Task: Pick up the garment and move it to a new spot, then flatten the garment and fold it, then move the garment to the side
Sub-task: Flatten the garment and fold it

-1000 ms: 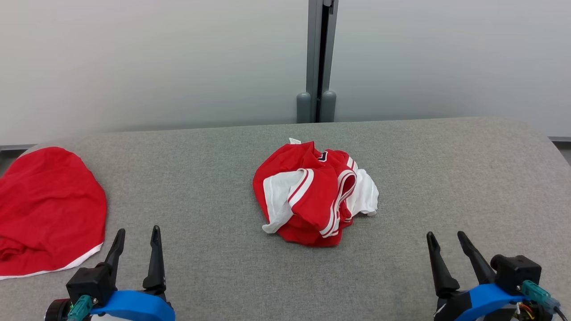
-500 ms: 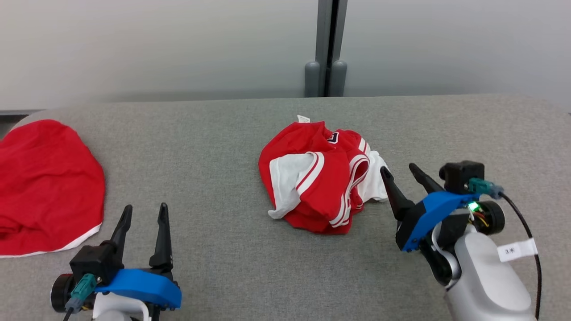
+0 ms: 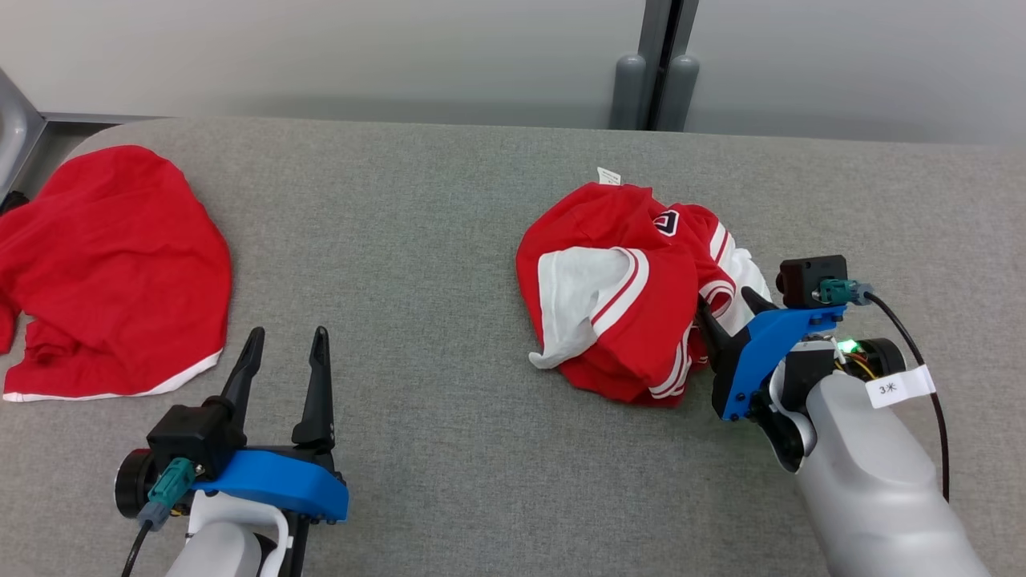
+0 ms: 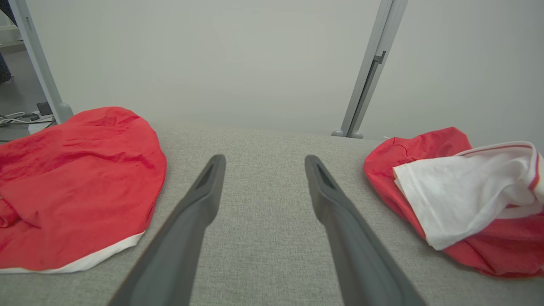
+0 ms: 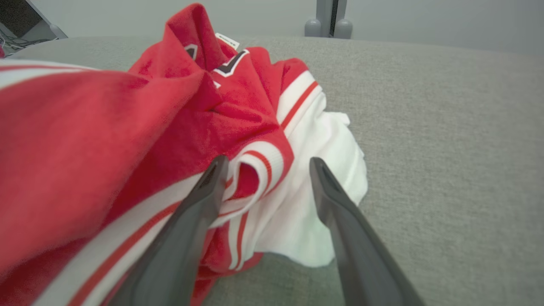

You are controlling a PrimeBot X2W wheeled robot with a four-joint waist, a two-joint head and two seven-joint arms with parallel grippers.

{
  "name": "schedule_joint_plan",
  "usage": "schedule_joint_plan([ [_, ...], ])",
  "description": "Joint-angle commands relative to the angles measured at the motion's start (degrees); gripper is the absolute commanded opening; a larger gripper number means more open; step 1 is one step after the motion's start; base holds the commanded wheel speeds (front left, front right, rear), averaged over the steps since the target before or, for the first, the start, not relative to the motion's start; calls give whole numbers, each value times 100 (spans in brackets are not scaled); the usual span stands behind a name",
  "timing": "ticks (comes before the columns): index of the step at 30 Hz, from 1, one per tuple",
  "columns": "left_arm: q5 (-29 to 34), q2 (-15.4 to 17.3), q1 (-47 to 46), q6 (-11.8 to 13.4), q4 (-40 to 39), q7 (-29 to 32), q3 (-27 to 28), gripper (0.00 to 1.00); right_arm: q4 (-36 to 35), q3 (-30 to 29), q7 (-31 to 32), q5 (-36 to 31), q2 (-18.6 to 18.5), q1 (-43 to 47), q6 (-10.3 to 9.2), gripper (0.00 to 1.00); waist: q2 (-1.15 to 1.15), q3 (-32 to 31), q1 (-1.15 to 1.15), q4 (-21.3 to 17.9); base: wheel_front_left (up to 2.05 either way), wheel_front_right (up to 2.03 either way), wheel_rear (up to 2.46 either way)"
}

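Two pieces of cloth lie on the grey counter [image 3: 449,208]. In the head view the garment [image 3: 633,296], a crumpled red top with white panels and red-and-white striped hems, sits in a heap at 3 o'clock from the middle of the picture, with a small white tag [image 3: 608,175] sticking out at its 12 o'clock edge. The other, a plain red cloth [image 3: 112,264] with a white hem, is spread at 9 o'clock, well apart from the garment and near the counter's end. A grey post [image 3: 657,72] stands against the pale wall [image 3: 321,48] at 1 o'clock. The right jaws are spread wide at the garment's 4 o'clock edge, and their fingers [image 5: 191,221] point into the heap. In the right wrist view a looped striped hem and a fold of white cloth lie between the two fingers; one tip is against the striped hem, the other is over the white cloth, and whether that one touches cannot be told. Nothing is pinched. The left jaws are at 8 o'clock in the head view, spread just as wide, with their fingers [image 3: 317,385] pointing toward 12 o'clock over bare counter. In the left wrist view the red cloth lies at 9 o'clock of those fingers [image 4: 187,229] and the garment at 3 o'clock, both clear of them.
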Motion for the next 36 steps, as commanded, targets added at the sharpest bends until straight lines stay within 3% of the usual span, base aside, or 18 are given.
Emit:
schedule_joint_plan([
  [1, 9, -1, -120, -22, 5, -31, 12, 100, 102, 48, -5, 83, -25, -135, 3, 100, -1, 28, -1, 29, 0, 0, 0],
  [2, 10, -12, -121, -22, 10, -37, 4, 100, 205, 91, 8, 185, -26, -167, 3, 100, -1, 39, -1, 40, 0, 0, 0],
  [3, 12, -20, -118, -32, 19, -40, -4, 100, 292, 157, 27, 299, -26, -198, 3, 83, -1, 46, -1, 51, 0, 0, 0],
  [4, 11, -25, -123, -44, 34, -39, -13, 100, 358, 253, 47, 490, -25, -223, 3, 47, -1, 53, -1, 62, 0, 0, 0],
  [5, 10, -30, -131, -46, 49, -41, -17, 100, 397, 364, 26, 612, -23, -258, 3, 19, -1, 56, -1, 70, 0, 0, 0],
  [6, 8, -37, -140, -51, 60, -47, -26, 100, 415, 485, 14, 791, -22, -288, 3, 0, -1, 52, -1, 79, 0, 0, 0],
  [11, -4, -48, -121, -70, 141, -69, -49, 100, 371, 944, -322, 1177, -29, -460, 3, 0, -1, -61, -1, 87, 0, 0, 0],
  [18, -30, -43, 46, -46, 208, -80, -67, 100, -65, 1318, -998, 1004, -25, -825, 3, 0, -1, -443, -1, 80, 0, 0, 0],
  [31, -37, 71, 220, 66, -4, -74, -33, 100, -1721, 2401, -644, 1467, -23, -1975, 3, 0, -1, -623, -1, 196, 0, 0, 0],
  [36, -49, 112, 222, 99, -110, -80, 7, 100, -2051, 2393, -853, 1727, -26, -2555, 3, 0, -1, -581, -1, 229, 0, 0, 0],
])
